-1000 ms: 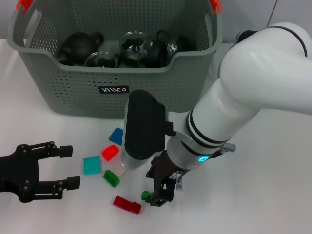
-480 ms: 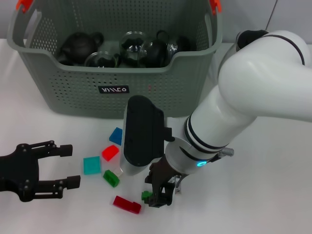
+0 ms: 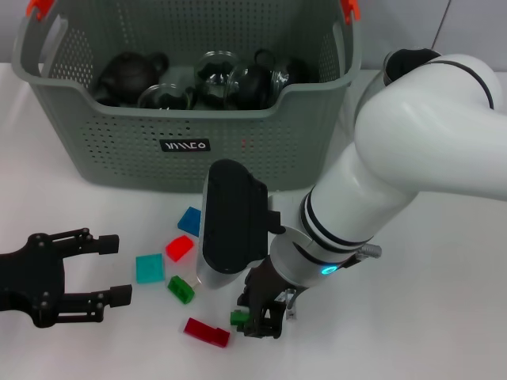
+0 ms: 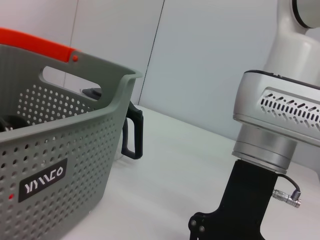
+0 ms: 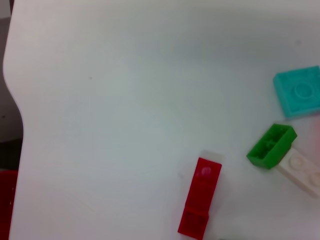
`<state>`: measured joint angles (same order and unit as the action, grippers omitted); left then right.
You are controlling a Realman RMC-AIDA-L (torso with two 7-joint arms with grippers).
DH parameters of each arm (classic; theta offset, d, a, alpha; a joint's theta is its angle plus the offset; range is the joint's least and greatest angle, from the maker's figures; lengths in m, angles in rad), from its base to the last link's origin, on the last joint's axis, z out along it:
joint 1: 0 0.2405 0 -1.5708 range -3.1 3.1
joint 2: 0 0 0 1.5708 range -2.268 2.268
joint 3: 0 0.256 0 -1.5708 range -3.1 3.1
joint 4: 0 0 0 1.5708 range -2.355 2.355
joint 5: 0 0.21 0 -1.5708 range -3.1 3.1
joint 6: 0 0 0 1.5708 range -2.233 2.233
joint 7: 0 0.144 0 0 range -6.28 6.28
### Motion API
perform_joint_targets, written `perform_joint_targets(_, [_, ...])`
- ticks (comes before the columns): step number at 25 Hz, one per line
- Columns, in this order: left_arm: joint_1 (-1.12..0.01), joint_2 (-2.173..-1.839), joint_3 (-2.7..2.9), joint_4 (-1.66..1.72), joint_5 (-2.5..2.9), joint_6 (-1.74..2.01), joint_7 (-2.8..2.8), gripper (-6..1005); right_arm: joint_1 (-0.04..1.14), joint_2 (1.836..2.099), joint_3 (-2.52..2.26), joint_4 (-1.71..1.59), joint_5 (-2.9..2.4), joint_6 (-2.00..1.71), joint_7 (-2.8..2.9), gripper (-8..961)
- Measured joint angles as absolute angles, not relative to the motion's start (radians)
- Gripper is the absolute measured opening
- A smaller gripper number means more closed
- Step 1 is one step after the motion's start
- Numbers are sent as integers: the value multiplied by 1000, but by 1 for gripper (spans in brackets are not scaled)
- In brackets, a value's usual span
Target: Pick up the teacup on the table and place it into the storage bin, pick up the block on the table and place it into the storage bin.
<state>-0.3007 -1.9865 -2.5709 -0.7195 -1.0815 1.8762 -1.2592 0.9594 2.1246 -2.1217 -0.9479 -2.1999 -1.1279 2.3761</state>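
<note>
Our right gripper (image 3: 255,323) has its black jaws low on the table around a small dark green block (image 3: 237,317); whether they have gripped it we cannot tell. Our left gripper (image 3: 99,271) waits open and empty. The large grey-green perforated plastic storage bin (image 3: 261,146) already holds teaware; no teacup shows on the table, while several blocks lie outside.

Grey-green perforated storage bin (image 3: 238,142) with orange handle clips (image 3: 40,8); red (image 3: 207,332), green (image 3: 181,289), teal (image 3: 149,268) and blue blocks (image 3: 189,221) on a white counter (image 3: 444,301).
</note>
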Motion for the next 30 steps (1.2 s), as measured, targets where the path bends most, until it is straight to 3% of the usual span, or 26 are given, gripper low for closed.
perform_joint_targets(4, [-301, -1987, -2571, -719, -1081, 1876, -1259, 829, 959, 2124, -2129, -948, -2199, -1127, 2376, 444])
perform_joint_targets(9, [-301, -1990, -2571, -719, -1080, 1867, -1259, 829, 959, 2124, -2144, -948, -2198, -1125, 2378, 279])
perform_joint_targets(15, [-301, -1990, -2571, -719, -1080, 1867, -1259, 829, 959, 2122, -2145, -958, -2198, -1135, 2386, 181])
perform_joint_targets(23, [-300, -1985, -2571, -720, -1081, 1873, -1259, 829, 941, 2102, -2064, -1035, -2218, -1187, 2415, 179])
perform_joint_targets(30, [-300, -1982, -2572, -723, -1081, 1876, -1260, 829, 901, 2102, -1799, -1237, -2291, -1345, 2419, 177])
